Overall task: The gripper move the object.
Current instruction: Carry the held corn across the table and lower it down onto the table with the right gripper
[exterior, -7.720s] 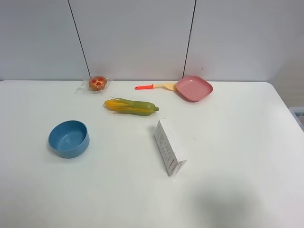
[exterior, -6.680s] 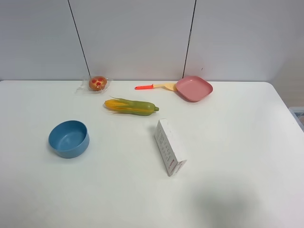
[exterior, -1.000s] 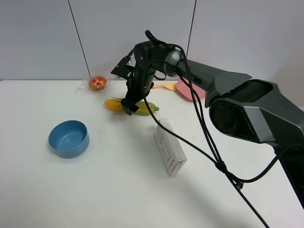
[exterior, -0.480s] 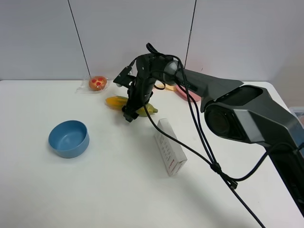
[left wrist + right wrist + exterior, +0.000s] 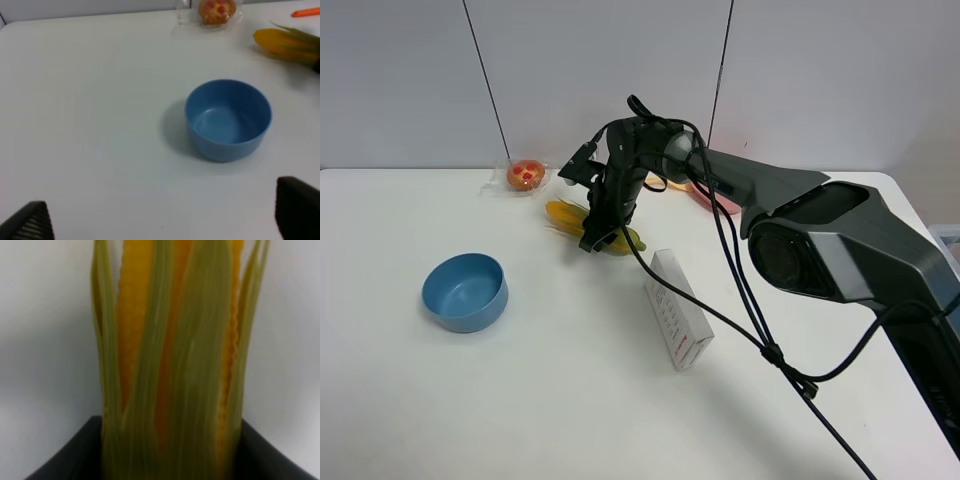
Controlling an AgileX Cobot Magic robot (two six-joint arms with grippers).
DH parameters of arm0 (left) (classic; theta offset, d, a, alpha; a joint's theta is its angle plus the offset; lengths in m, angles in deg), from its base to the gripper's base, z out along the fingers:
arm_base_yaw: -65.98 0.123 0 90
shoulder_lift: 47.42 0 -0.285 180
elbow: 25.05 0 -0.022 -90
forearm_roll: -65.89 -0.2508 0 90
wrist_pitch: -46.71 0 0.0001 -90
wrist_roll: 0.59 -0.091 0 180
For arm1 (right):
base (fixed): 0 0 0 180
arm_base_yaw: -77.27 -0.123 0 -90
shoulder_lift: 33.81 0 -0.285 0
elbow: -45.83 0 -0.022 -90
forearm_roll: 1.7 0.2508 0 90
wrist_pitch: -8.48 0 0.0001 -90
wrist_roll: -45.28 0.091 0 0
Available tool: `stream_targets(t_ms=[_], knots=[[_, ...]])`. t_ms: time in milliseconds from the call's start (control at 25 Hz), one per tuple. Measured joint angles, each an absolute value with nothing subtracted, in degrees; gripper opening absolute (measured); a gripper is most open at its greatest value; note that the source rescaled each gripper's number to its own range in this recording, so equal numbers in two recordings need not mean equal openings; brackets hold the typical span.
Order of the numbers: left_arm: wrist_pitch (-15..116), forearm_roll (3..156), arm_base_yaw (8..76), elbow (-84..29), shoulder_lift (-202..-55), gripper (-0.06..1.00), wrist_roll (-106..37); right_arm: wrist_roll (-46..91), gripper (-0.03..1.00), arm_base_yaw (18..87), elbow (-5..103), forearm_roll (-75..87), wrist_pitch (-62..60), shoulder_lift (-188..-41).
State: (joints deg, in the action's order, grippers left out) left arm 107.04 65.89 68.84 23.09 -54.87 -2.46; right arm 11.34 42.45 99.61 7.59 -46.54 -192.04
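The toy corn cob [image 5: 564, 213] lies slanted at the back middle of the white table [image 5: 470, 400], its yellow end toward the tart and its green husk end [image 5: 629, 242] toward the white box. My right gripper [image 5: 594, 236] reaches across from the right and is shut on the cob's middle. In the right wrist view the cob [image 5: 170, 350] fills the frame between the black fingers [image 5: 65, 457]. My left gripper [image 5: 165, 220] is open and empty, with the blue bowl [image 5: 228, 119] and the cob's yellow end [image 5: 285, 44] ahead of it. It does not show in the high view.
A white box [image 5: 678, 310] stands just in front and to the right of the cob. A blue bowl [image 5: 466, 290] sits at the left. A wrapped tart [image 5: 526, 175] is at the back. A pink plate [image 5: 704, 198] is mostly hidden behind the right arm.
The right gripper has closed on the cob and turned it from lying level to slanted, green end swung toward the box. The left gripper's state earlier is not shown.
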Motion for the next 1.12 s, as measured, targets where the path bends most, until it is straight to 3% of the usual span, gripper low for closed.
stream_targets(t_ms=[360,640,1120], knots=[[107.0,65.9,68.8,23.1,-54.9,1.0,-2.5,16.9,0.0,42.4,99.6,3.4,-48.7,-185.9],[107.0,65.9,68.8,23.1,-54.9,1.0,-2.5,35.0,0.0,42.4,99.6,-1.7,-60.2,-175.8],[107.0,65.9,68.8,23.1,-54.9,1.0,-2.5,39.1,0.0,42.4,95.6,-6.3,-61.4,-165.0]])
